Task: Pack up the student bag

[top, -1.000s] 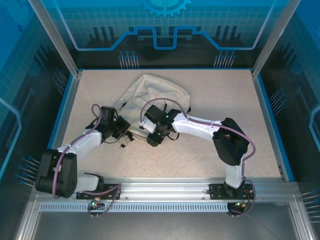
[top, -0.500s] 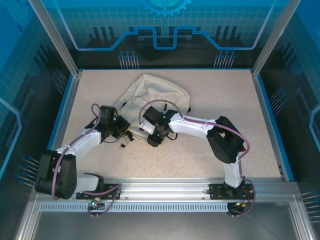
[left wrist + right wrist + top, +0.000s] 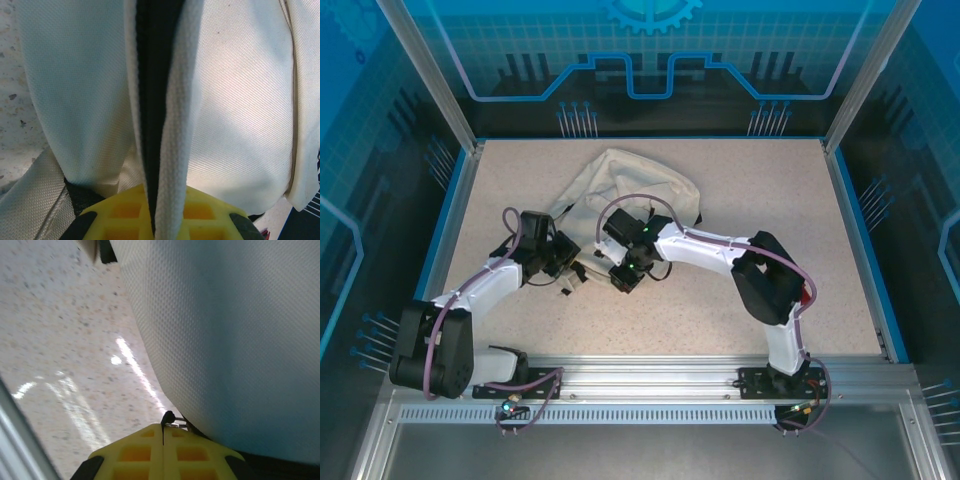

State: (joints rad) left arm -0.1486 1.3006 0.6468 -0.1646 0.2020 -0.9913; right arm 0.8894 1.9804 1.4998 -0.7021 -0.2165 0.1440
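Bag: the cream bag (image 3: 638, 185) lies slumped on the counter (image 3: 770, 200), centre-back, with both arms bunched at its near edge.
Left hand: the left hand (image 3: 159, 212) is clamped on the bag, and a white corded seam runs straight down between its yellow pads.
Right hand: the right hand (image 3: 163, 447) has its pads pressed together, low against the cloth at the bag's edge. A small dark zip pull (image 3: 168, 417) sits right at their tips. I cannot tell whether it is actually pinched.
Progress: early, I judge. The bag looks limp and unfilled, and the work is at the stage of getting it open, one hand pinning cloth and the other at the zip.
Left to do: by my reckoning, open the bag, load it and close it, so nearly the whole job.
Change, right: a second ago the right hand's pads stood partly apart, and now they are closed. Its wrist has crept a little left along the bag's edge, and the elbow has swung in with it.
Change, left: none. The grip and pose are the same.
Change, bag: it keeps its place and shape.
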